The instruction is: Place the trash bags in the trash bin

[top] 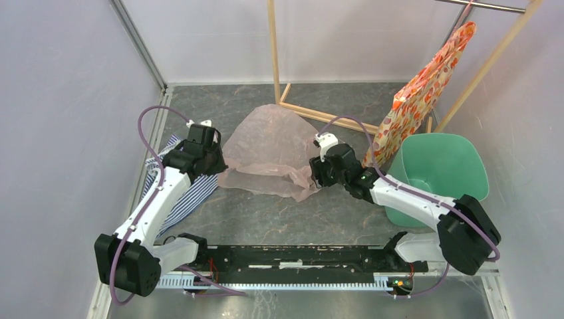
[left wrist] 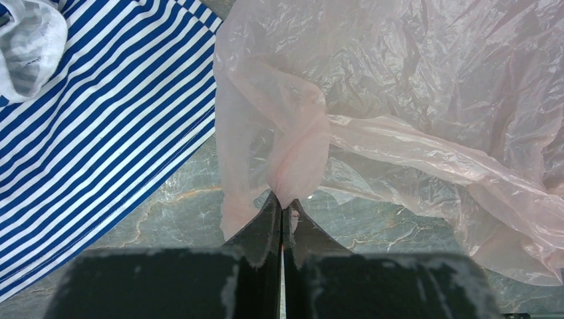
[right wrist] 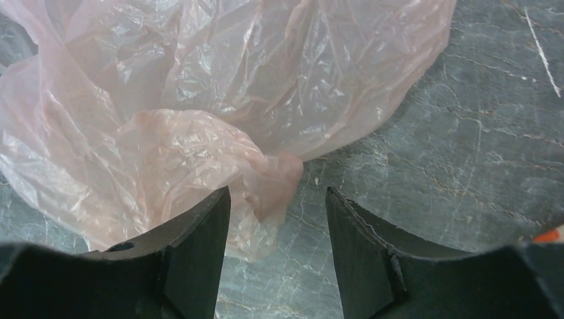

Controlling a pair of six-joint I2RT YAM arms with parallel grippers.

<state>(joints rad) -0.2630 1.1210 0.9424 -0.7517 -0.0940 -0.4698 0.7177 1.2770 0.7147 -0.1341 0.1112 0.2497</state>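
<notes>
The left pincer (left wrist: 282, 207) is closed, its two tips pressed together on a bunched fold of the pink trash bag (left wrist: 412, 86). The plastic rises from the tips in a twisted rope and spreads out ahead and to the right of them. To the left of this pincer the blue-and-white striped cloth (left wrist: 100, 126) lies flat on the grey marbled table (left wrist: 179, 212). Its edge runs close to the bag's edge, but I cannot tell whether they touch

The right pincer (right wrist: 278, 219) stands open, its jaws well apart and low over the table. A crumpled corner of the bag lies in the gap, close to the jaw on the left of the wrist view, with bare table beside the other jaw. As far as that view shows, neither jaw presses the plastic

Seen from above, the bag lies spread on the table between the two pincers, all of it outside the trash bin (top: 442, 166). The bin stands to the right of the right pincer, past that arm's forearm and apart from the bag. Its mouth shows only its own green inner wall. An orange flowered bag (top: 425, 86) hangs from a rail behind and to the right of the right pincer, its lower end just beside the bin's left rim. What it holds cannot be seen
</notes>
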